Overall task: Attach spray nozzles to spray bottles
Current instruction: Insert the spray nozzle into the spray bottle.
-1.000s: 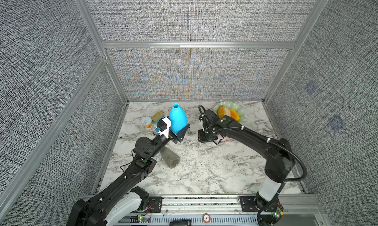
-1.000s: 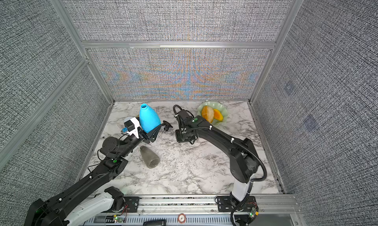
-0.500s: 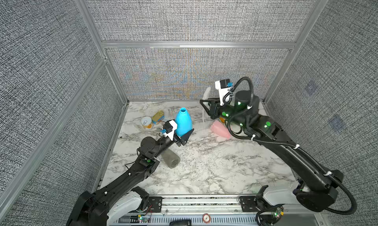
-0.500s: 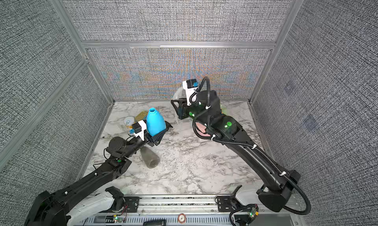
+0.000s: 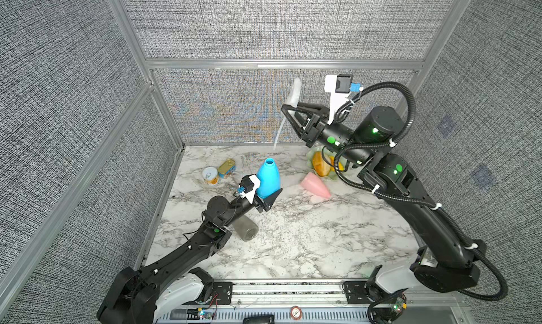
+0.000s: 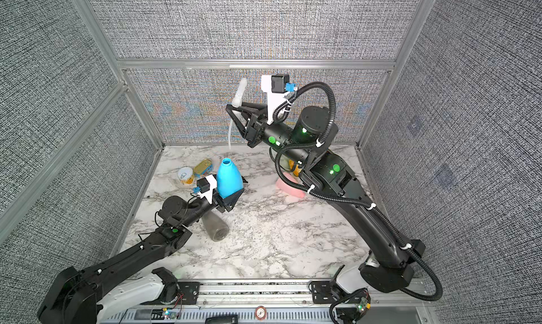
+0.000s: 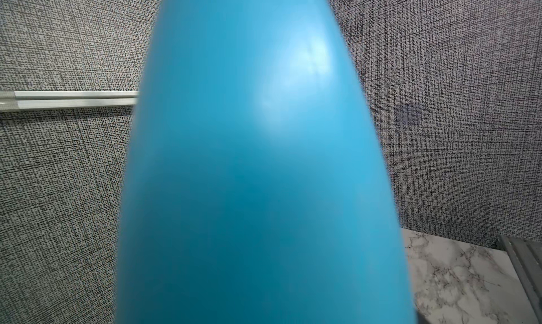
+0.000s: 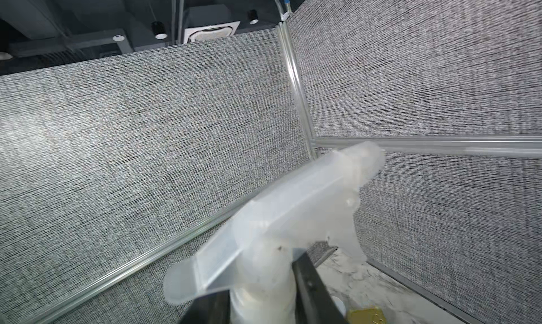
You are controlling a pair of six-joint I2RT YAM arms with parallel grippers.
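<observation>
Up over the blue bottle (image 5: pixel 268 178), a bit toward the right arm's side, the right gripper (image 5: pixel 289 106) hangs in the air. Its jaws are almost shut and pinch the neck of a clear nozzle (image 5: pixel 294 94). The left gripper (image 5: pixel 269 194) hugs the blue bottle low down, jaws wide apart around it. That bottle stands straight, open mouth facing up.

The pink bottle (image 5: pixel 315 185) lies on its side on the table (image 5: pixel 308 243), near the blue bottle on the right arm's side. The grey bottle (image 5: pixel 246 230) lies in front of the blue bottle, partly under the left arm. Farther from the blue bottle than the pink one, a green bowl (image 5: pixel 310 158) holds orange fruit. Two cans (image 5: pixel 211 175) sit on the blue bottle's other side, lids on.

The thin tube (image 5: pixel 280 131) hangs from the nozzle, long way up and down, leaning a little. Its tip is just above the blue bottle's mouth, not in it. I think the right arm must go down and a bit left next.
</observation>
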